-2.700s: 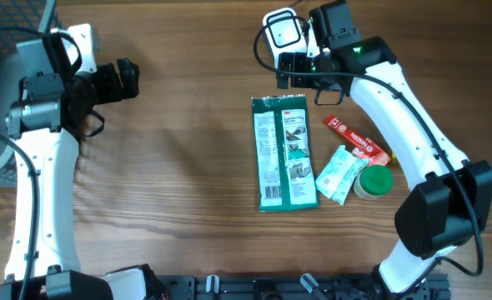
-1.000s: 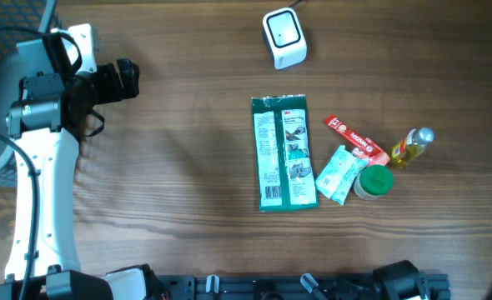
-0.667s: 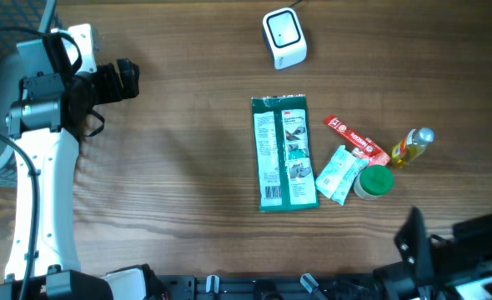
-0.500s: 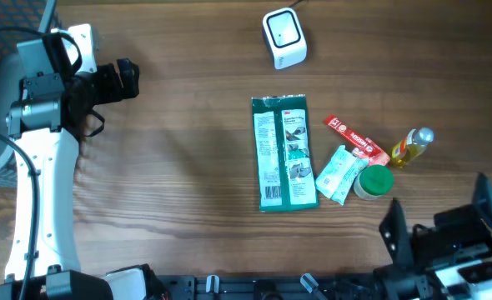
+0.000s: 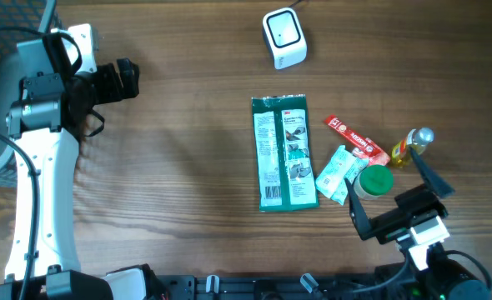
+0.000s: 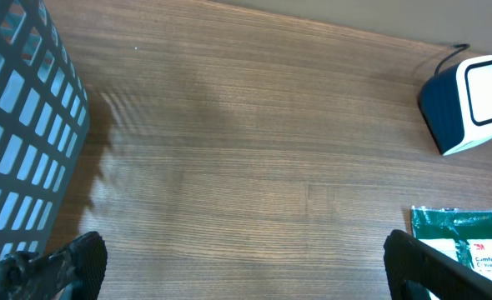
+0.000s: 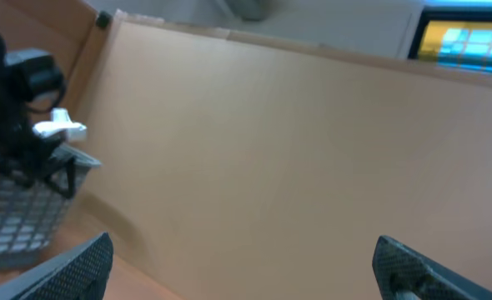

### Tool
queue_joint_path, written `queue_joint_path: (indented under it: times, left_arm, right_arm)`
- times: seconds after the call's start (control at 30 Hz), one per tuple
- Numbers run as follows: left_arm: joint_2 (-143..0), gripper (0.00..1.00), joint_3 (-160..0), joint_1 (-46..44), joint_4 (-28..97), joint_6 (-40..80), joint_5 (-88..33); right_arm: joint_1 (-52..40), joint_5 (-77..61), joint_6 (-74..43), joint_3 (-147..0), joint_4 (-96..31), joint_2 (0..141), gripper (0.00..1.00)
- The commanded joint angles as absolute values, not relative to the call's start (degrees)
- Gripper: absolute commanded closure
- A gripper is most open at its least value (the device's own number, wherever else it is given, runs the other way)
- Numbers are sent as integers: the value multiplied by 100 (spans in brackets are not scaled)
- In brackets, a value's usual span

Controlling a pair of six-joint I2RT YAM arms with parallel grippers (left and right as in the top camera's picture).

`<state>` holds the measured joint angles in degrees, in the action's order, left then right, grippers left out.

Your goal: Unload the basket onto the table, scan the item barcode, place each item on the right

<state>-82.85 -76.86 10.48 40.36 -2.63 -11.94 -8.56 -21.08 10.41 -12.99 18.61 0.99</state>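
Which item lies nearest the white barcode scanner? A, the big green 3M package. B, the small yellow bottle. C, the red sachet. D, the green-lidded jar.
A: in the overhead view the green 3M package lies just below the white barcode scanner, the rest farther off.

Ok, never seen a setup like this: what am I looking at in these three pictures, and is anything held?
Two white robot arms work at a wooden table, each ending in a two-finger gripper. One picture looks straight down; the other two come from cameras on the wrists, dark fingers at their bottom corners. The left gripper and right gripper are both open and hold nothing. On the table lie a white scanner, a green packet, a red sachet, a pale pack, a green-capped container and a small yellow bottle. The left wrist view also shows a mesh basket; the right wrist camera points at a tan panel, not the table.
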Motion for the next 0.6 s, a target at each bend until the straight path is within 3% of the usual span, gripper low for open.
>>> queue_joint_path:
  times: [0.0, 0.13, 0.37, 0.57]
  left_arm:
    - [-8326, 0, -7725, 1039, 4038, -209, -1284]
    - [-8326, 0, -7725, 1039, 4038, -209, -1284]
    - [-8326, 0, -7725, 1039, 4038, -209, -1284]
    - [-8326, 0, -7725, 1039, 4038, -209, -1284]
  right_arm:
    - [-827, -1444, 1026, -650, 2650, 23, 0]
    - [-827, -517, 377, -27, 3317, 19, 0]
    - [-827, -294, 115, -30, 113, 19, 0]
    - [-827, -237, 145, -30, 16, 19, 0]
